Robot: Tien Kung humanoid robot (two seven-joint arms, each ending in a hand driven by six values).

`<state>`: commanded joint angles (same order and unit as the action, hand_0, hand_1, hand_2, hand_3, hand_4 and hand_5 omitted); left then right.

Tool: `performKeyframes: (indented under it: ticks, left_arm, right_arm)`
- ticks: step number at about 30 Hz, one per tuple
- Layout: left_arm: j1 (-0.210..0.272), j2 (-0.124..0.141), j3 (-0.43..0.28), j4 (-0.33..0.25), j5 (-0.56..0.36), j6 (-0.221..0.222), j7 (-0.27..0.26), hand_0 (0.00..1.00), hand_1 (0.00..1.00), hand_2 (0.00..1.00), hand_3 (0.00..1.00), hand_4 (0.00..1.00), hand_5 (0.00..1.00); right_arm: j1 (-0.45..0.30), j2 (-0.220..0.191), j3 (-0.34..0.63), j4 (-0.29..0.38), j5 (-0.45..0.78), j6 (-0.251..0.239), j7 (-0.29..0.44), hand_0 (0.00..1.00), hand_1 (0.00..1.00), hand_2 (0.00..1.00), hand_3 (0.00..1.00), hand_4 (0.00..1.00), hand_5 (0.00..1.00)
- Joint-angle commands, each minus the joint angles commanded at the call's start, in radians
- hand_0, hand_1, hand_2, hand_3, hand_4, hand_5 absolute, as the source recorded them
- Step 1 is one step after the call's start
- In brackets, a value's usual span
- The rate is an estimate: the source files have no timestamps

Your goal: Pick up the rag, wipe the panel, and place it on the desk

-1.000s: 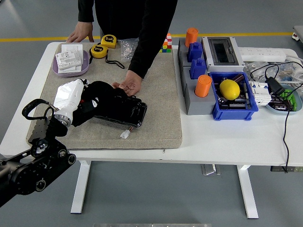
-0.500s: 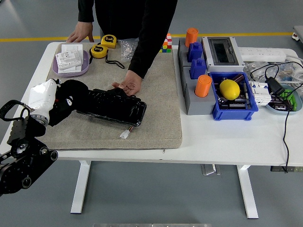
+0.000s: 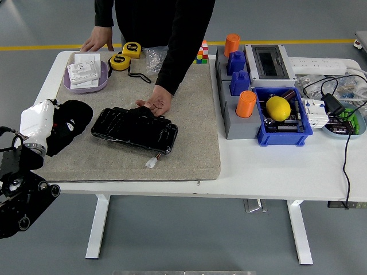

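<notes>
The left hand [image 3: 62, 123] is seen at the left edge of the frame, at mid height, and a dark rag [image 3: 73, 113] is held in its white gripper. The rag is held at the left end of the beige mat [image 3: 195, 114], just beside the left end of the panel [image 3: 135, 130], and a thin gap is seen between them. The black forearm is placed behind the hand, and the rest of the arm is seen in the lower left corner.

The glossy black panel is laid flat on the mat, left of the centre, with a small white connector [image 3: 151, 162] at its lower side. Its upper edge is touched by a person's hand [image 3: 155, 104] from the top of the frame; the person's other hand [image 3: 97, 42] is rested on the table [image 3: 275, 166] in the upper left. A purple tray [image 3: 86, 77] and two yellow tape measures [image 3: 126, 55] are found near it. The right hand is not seen.
</notes>
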<state>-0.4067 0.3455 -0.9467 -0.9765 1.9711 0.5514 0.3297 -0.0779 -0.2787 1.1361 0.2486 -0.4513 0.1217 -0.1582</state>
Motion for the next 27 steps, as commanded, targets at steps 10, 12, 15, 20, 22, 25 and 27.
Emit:
performKeyframes:
  ticks: [10, 12, 15, 20, 22, 25, 27]
  left_arm:
    - [-0.025, -0.004, 0.036, 0.083, -0.083, 0.069, -0.111, 0.297, 0.314, 0.537, 0.520, 0.385, 0.002]
    - [-0.025, -0.012, 0.041, 0.103, -0.099, 0.074, -0.126, 0.297, 0.314, 0.537, 0.520, 0.385, 0.002]
    - [-0.028, -0.018, 0.058, 0.128, -0.108, 0.079, -0.143, 0.323, 0.388, 0.542, 0.526, 0.381, 0.002]
    - [-0.033, -0.020, 0.056, 0.156, -0.106, 0.073, -0.142, 0.323, 0.388, 0.542, 0.526, 0.381, 0.002]
    - [-0.036, -0.019, 0.054, 0.166, -0.107, 0.068, -0.137, 0.354, 0.496, 0.569, 0.535, 0.432, 0.070]
    - [-0.035, -0.018, 0.053, 0.179, -0.112, 0.061, -0.134, 0.354, 0.496, 0.569, 0.535, 0.432, 0.070]
    - [-0.033, -0.018, 0.051, 0.183, -0.115, 0.054, -0.132, 0.354, 0.496, 0.569, 0.535, 0.432, 0.070]
  right_arm:
    - [0.006, 0.003, -0.005, 0.003, 0.004, -0.005, 0.001, 0.742, 0.646, 0.696, 0.623, 0.998, 0.576]
    - [0.006, 0.003, -0.004, 0.004, 0.002, -0.006, 0.001, 0.742, 0.646, 0.696, 0.623, 0.998, 0.576]
    - [0.007, 0.003, -0.004, 0.005, 0.000, -0.006, 0.001, 0.743, 0.645, 0.696, 0.622, 0.998, 0.576]
    - [0.008, 0.003, -0.003, 0.006, 0.000, -0.006, 0.001, 0.743, 0.645, 0.696, 0.622, 0.998, 0.576]
    - [0.008, 0.002, -0.002, 0.005, -0.001, -0.006, 0.001, 0.743, 0.644, 0.696, 0.622, 0.998, 0.576]
    - [0.009, 0.003, 0.001, 0.005, -0.001, -0.006, 0.000, 0.743, 0.644, 0.696, 0.622, 0.998, 0.576]
    - [0.009, 0.003, 0.001, 0.005, -0.001, -0.006, 0.001, 0.743, 0.644, 0.696, 0.622, 0.998, 0.576]
